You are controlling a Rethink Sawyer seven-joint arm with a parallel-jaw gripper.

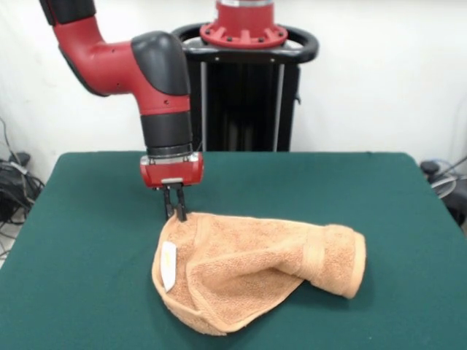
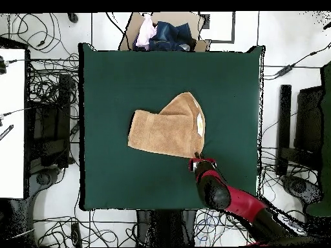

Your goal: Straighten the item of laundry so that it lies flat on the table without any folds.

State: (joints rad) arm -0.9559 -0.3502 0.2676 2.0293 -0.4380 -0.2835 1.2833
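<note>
The orange-tan towel (image 1: 248, 262) lies crumpled on the green table (image 1: 87, 219), folded over itself, with its white label (image 1: 168, 264) at the left edge and a woven band near its right end. My gripper (image 1: 176, 214) points down at a slant at the towel's far left corner, its fingers pinched together on that corner at table height. In the overhead view the towel (image 2: 167, 129) lies about in the table's (image 2: 110, 84) middle, and the gripper (image 2: 196, 157) is at its corner nearest the robot.
A cardboard box with clothes (image 2: 165, 35) stands beyond the table's far edge in the overhead view. Cables lie on the floor on both sides. The black pedestal (image 1: 244, 95) stands behind the table.
</note>
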